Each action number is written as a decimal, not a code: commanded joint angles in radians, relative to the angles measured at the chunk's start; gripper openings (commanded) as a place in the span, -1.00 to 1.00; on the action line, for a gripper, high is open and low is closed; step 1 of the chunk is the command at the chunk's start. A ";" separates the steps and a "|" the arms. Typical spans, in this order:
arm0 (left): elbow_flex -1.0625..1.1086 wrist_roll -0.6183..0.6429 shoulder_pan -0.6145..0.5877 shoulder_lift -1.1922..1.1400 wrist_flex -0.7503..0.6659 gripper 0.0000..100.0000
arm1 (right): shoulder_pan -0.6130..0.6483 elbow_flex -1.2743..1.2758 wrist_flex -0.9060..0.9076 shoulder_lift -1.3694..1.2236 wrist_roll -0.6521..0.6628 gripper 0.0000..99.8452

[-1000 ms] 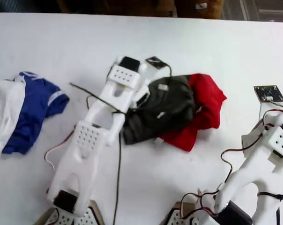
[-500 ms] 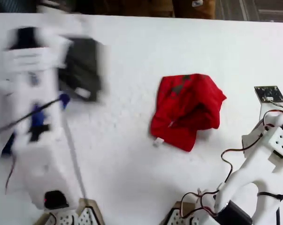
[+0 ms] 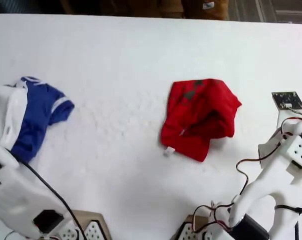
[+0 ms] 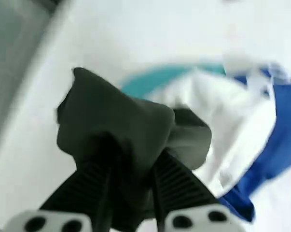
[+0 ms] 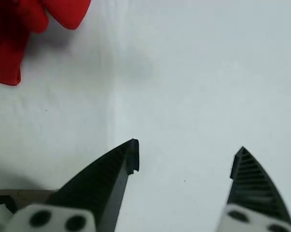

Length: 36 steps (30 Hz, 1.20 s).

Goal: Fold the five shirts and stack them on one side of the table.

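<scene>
- The white table (image 3: pixel 115 75) spans the high view, with shirts lying on its left and middle.
- The left arm (image 3: pixel 15 200) sits low at the table's near left corner, next to the pile of shirts there.
- The right arm (image 3: pixel 281 180) stands at the near right edge, with wires looping around its base.
- The red shirt (image 3: pixel 201 117) lies crumpled right of the table's middle, well apart from the other shirts. Its edge also shows in the right wrist view (image 5: pixel 20 29).
- The blue shirt (image 3: pixel 38 115) lies at the left edge, partly under the white shirt (image 3: pixel 5 120), which overlaps its outer side.
- The dark shirt (image 4: pixel 116 121) is bunched up and hangs above the white and blue shirts. A teal strip (image 4: pixel 155 77) peeks out beside it; I cannot tell what this strip is.
- The left gripper (image 4: pixel 133 159) is clamped tight on the dark shirt, with cloth pinched between its two fingers.
- The right gripper (image 5: pixel 187 147) is spread wide above bare table and holds nothing.
- A small circuit board (image 3: pixel 287 99) lies flat near the right edge, just past the right arm.
</scene>
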<state>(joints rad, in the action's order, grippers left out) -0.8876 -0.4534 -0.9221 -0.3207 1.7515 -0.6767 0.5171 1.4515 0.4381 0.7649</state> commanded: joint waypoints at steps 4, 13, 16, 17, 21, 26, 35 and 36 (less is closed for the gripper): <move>0.130 0.037 0.011 -0.141 -0.052 -0.84 | 0.005 -0.006 0.091 0.012 0.011 -0.38; -0.085 0.086 0.031 -0.144 0.038 -0.19 | -0.002 -0.006 0.150 0.015 0.005 -0.38; -0.205 0.086 0.058 -0.143 0.040 -0.25 | 0.004 -0.006 0.154 0.059 0.005 -0.38; -0.234 0.086 0.075 -0.143 0.040 -0.26 | 0.005 -0.006 0.154 0.084 0.005 -0.38; -0.248 0.081 0.149 -0.129 0.040 -0.29 | 0.050 -0.006 0.151 0.196 0.005 -0.38; -0.018 0.081 0.282 0.003 0.040 -0.29 | 0.185 0.020 0.154 0.312 -0.020 -0.38; 0.713 0.020 0.654 0.364 0.018 -0.29 | 0.493 0.061 0.076 0.380 -0.281 -0.38; 0.773 -0.012 0.684 0.391 0.008 -0.29 | 0.513 0.061 0.051 0.380 -0.295 -0.38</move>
<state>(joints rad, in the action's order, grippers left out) -0.2938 -0.4043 -0.3391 -0.0491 1.7714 -0.2286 0.5877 1.5604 0.7971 0.5224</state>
